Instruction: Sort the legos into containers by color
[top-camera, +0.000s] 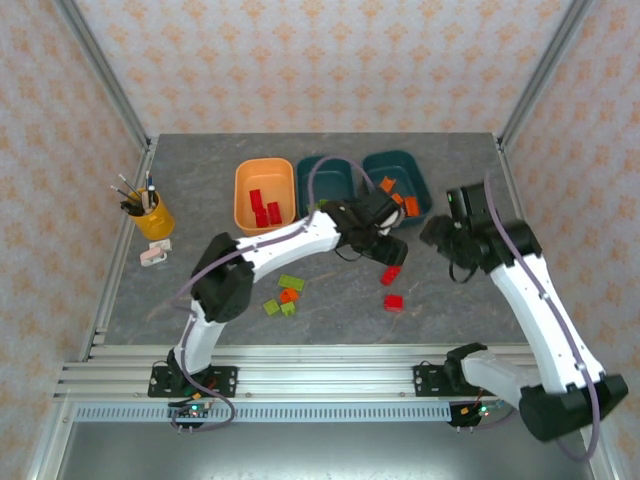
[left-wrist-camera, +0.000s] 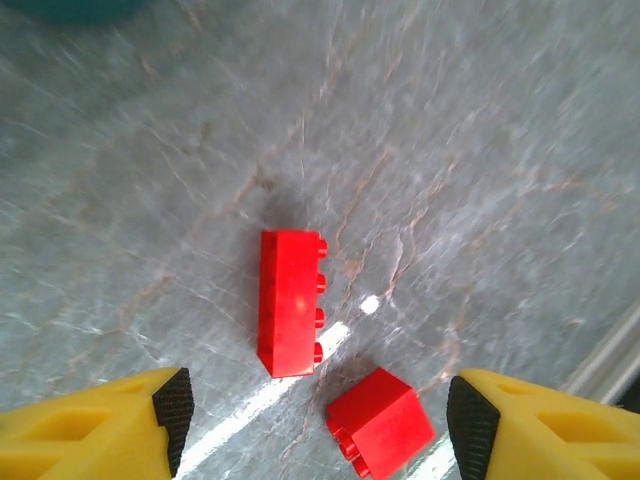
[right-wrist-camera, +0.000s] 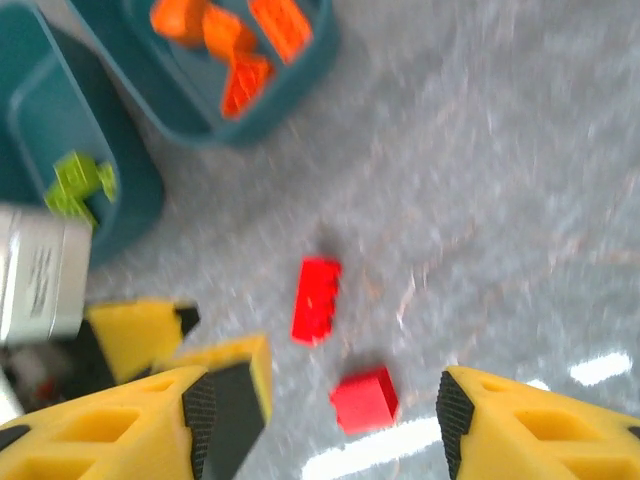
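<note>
Long red brick (left-wrist-camera: 290, 300) lies on the table at centre of the left wrist view, studs facing right. Small red brick (left-wrist-camera: 380, 420) sits just beside it, lower right. Left gripper (left-wrist-camera: 322, 412) hovers over both, jaws apart, empty. Right gripper (right-wrist-camera: 328, 420) also has its jaws apart and empty.

Judgement: the bricks are light, rigid, slick plastic. Pinch across the smooth faces rather than the studs. They likely belong in the light orange tub (top-camera: 264, 195), upper centre-left of the top view.
</note>
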